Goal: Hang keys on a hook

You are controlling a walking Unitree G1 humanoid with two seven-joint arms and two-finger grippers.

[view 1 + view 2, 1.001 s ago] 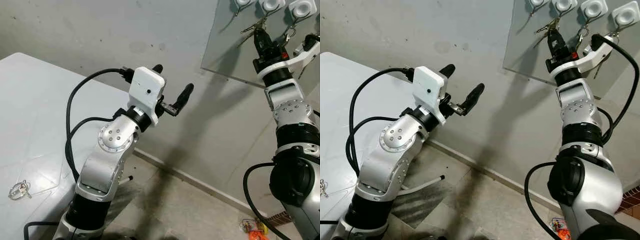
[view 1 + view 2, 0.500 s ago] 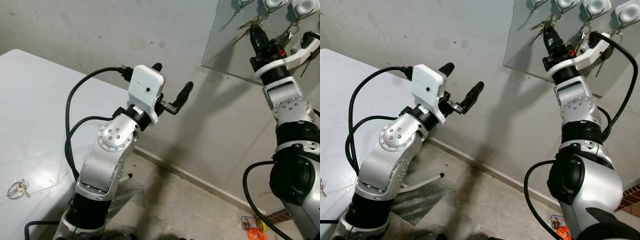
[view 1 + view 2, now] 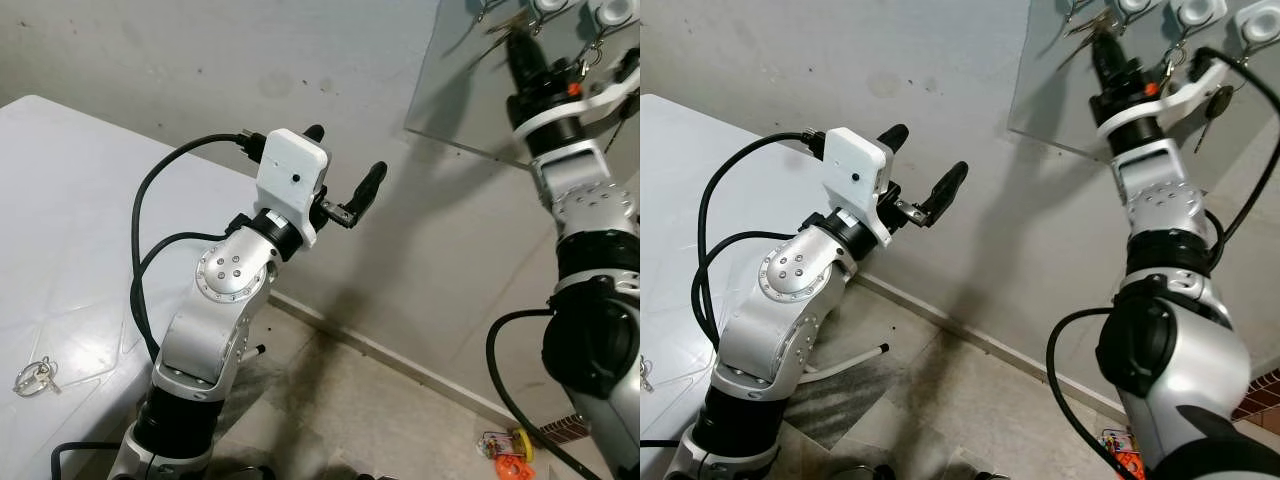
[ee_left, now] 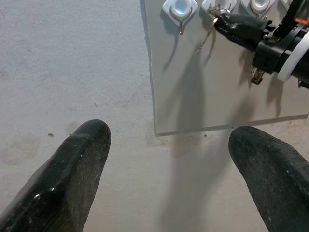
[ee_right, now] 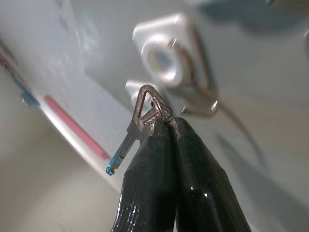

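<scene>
A grey board (image 3: 1055, 95) on the wall carries a row of white hook mounts (image 4: 180, 8). My right gripper (image 3: 1102, 38) is raised against the board's top, shut on a key ring with a silver key (image 5: 140, 116). In the right wrist view the ring sits just below a white mount and its metal hook (image 5: 203, 104); I cannot tell whether they touch. My left gripper (image 3: 345, 152) hovers open and empty in mid-air, facing the wall left of the board. A second bunch of keys (image 3: 33, 376) lies on the white table (image 3: 60, 220).
Other keys (image 3: 1168, 58) hang from hooks further right on the board. The leftmost hook (image 4: 181, 24) is bare. Small colourful objects (image 3: 505, 452) lie on the floor by the wall's base, at lower right.
My right gripper has lifted the keys higher up the board, closer to the row of hooks. The left arm has stayed where it was.
</scene>
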